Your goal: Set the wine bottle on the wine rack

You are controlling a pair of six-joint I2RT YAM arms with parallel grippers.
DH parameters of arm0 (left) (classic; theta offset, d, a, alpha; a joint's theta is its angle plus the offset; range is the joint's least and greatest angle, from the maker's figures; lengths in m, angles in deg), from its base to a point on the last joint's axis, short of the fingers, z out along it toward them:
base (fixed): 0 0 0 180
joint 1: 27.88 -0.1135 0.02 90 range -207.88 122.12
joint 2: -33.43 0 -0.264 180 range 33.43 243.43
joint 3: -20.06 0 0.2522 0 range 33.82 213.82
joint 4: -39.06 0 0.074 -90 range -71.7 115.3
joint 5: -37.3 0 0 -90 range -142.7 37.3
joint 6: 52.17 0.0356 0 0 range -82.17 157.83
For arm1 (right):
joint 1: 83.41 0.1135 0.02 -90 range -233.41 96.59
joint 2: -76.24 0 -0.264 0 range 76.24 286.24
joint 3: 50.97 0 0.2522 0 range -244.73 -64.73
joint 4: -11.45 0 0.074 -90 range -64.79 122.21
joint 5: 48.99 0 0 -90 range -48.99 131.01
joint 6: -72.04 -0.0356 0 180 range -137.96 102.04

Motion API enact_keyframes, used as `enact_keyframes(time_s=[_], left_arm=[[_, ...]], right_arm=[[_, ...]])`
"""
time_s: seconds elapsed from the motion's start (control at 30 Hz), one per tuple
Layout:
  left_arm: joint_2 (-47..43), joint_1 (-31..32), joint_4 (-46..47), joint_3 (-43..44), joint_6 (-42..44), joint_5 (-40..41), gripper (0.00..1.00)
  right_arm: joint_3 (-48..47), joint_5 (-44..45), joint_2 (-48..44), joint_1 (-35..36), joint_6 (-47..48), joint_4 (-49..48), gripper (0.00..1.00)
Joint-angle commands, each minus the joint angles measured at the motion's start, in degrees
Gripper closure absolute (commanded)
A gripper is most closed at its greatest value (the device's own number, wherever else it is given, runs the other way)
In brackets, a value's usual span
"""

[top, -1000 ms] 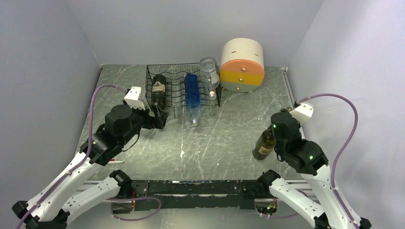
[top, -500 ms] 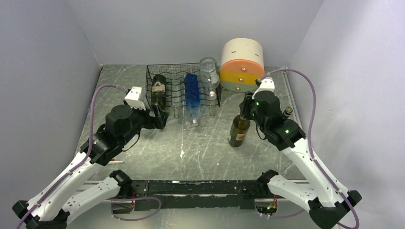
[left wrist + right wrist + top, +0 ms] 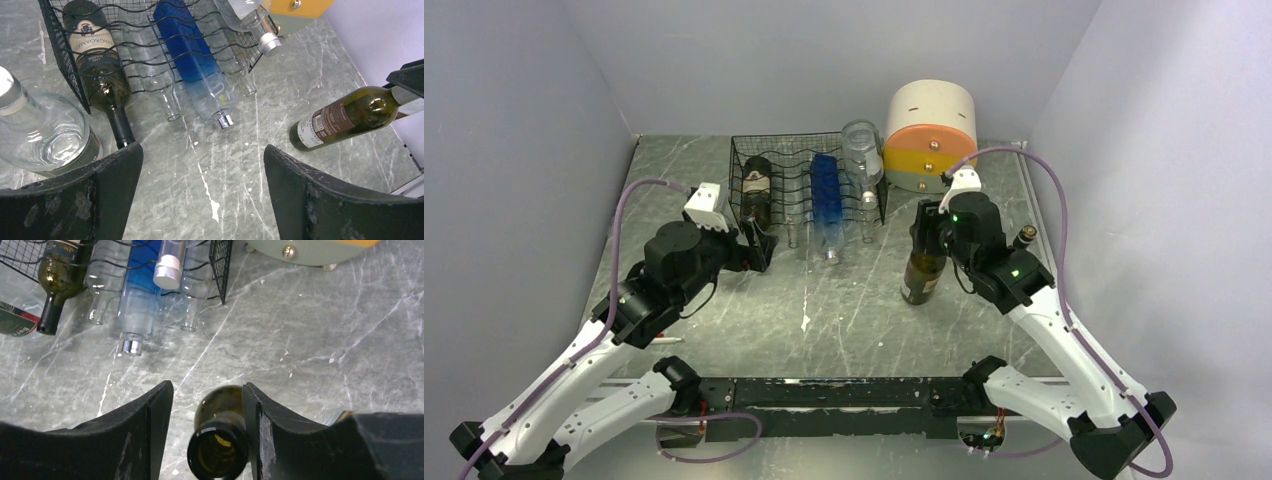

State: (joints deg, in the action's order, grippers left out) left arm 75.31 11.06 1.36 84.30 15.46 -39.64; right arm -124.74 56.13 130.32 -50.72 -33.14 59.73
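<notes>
At mid-right of the counter (image 3: 854, 310), the green wine bottle (image 3: 921, 275) is approx upright, open mouth up, w/ the R pincer (image 3: 927, 228) around its neck. In the R wrist view the neck sits btwn both fingers and touches one. A sliver of counter shows beside the other, so can't tell if it's truly clamped. Can't tell if the base touches the counter either. Bottle is outside the wine rack (image 3: 736, 178), near its front-right corner but apart.

Rack sits at the back. It holds a dark labelled bottle (image 3: 756, 188) in the leftmost slot, a blue bottle (image 3: 826, 195) further right, and clear bottles (image 3: 167, 100) btwn & beside them. A clear capped bottle (image 3: 862, 150) lies on the upper tier at the right end. Round cream/orange/yellow drawer unit (image 3: 931, 130) is just right of the rack.

L pincer (image 3: 759, 250) hangs wide open by the rack's front-left corner, w/ a clear glass bottle (image 3: 42, 132) standing just beside one finger.
</notes>
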Motion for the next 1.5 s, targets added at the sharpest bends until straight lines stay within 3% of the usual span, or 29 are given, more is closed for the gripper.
enact_keyframes(time_s=[0.0,0.2,0.3,0.47,0.57,0.87,1.17,1.47], left_arm=[[-0.4,-0.3,2.1,-0.8,0.0,0.0,0.06],[0.1,-0.3,2.5,-0.9,-0.2,-0.8,0.06],[0.1,-0.3,2.6,-1.0,-0.5,-0.7,0.06],[0.0,-0.3,3.3,-1.4,-1.6,-0.5,0.06],[-0.1,-0.3,4.8,-2.2,-2.4,-1.6,0.06],[0.4,-0.3,19.8,-9.6,0.4,-20.9,0.06],[4.3,-0.1,56.4,-26.0,-1.7,-42.4,0.06],[15.4,0.3,58.5,-24.9,1.8,-47.9,0.06]], right_arm=[[1.7,-1.0,-1.6,-0.1,-0.1,1.8,0.43],[4.6,0.6,-2.3,-0.1,-0.2,1.3,0.43],[5.2,1.5,-2.0,-0.1,0.2,0.9,0.48],[4.7,2.0,-2.1,-0.2,1.2,-0.2,0.87],[3.6,0.2,-2.2,-0.2,2.2,-0.9,1.00],[2.9,-20.0,-0.9,-0.2,2.8,-6.9,1.00],[3.5,-38.7,1.9,-0.1,0.9,-16.5,1.00],[2.9,-49.4,4.5,-0.1,-0.8,-23.1,1.00]])
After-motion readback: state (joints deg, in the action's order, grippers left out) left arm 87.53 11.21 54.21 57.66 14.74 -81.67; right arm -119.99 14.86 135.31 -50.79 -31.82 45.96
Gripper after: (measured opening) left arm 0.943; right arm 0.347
